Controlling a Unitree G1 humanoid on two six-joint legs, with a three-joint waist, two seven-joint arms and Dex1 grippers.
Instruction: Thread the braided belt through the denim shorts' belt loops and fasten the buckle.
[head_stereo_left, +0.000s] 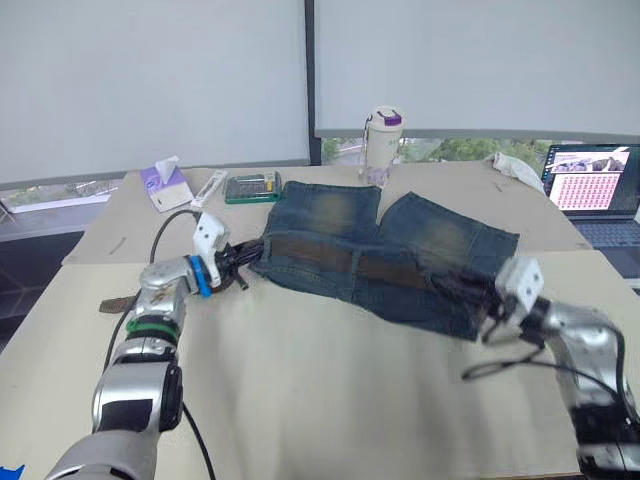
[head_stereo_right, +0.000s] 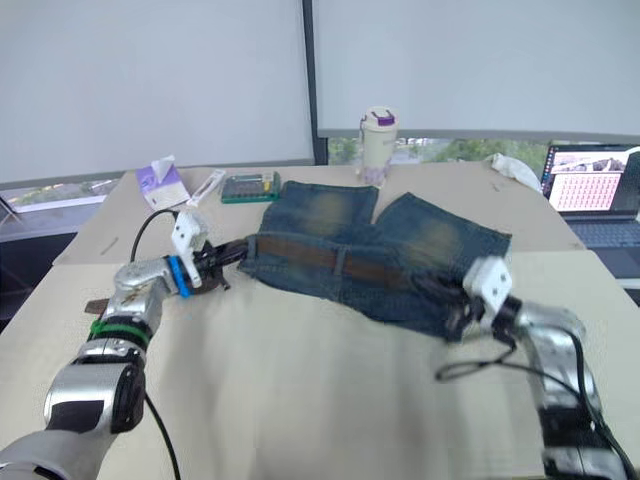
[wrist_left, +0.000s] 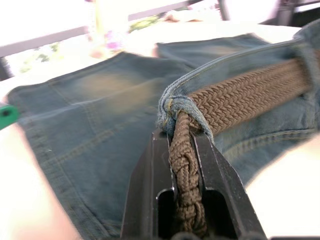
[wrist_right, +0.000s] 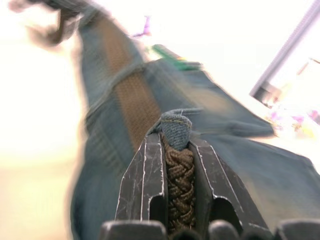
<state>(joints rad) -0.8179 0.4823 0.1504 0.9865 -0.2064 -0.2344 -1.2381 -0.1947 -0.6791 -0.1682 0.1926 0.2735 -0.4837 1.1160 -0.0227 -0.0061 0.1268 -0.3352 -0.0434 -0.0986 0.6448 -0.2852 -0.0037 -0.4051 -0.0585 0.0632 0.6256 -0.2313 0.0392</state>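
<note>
Left wrist view has the belt (wrist_left: 235, 100) running brown and braided along the waistband of the shorts (wrist_left: 100, 115), passing under a belt loop (wrist_left: 180, 112) at the corner and then dropping between the two black fingers (wrist_left: 150, 195) of the left gripper (wrist_left: 182, 150), which are pinched tight on the strap. Right wrist view gives the mirror of it: the right gripper (wrist_right: 177, 150) is clamped on the braid just below another denim loop (wrist_right: 176, 129), though the cloth beyond is blurred and the strap's run there is hard to follow.

From the head, the shorts (head_stereo_left: 390, 250) lie near the middle of the table (head_stereo_left: 330, 400), waistband toward the robot and held up by the grippers, legs pointing to the window. The left arm reaches forward, the forearm angled in toward the middle, its gripper (head_stereo_left: 240, 262) at the waistband's left end. The right arm is bent at the elbow and comes in from the right edge, its gripper (head_stereo_left: 485, 305) at the waistband's right end. A dark end of strap (head_stereo_left: 118, 303) lies on the table left of the left arm; the buckle may be there, but it is too small to tell.

The near half of the table is bare. Along the far edge stand a tissue packet (head_stereo_left: 165, 185), a green box (head_stereo_left: 252, 187) and a cup (head_stereo_left: 383, 140); a laptop (head_stereo_left: 595, 185) sits far right.
</note>
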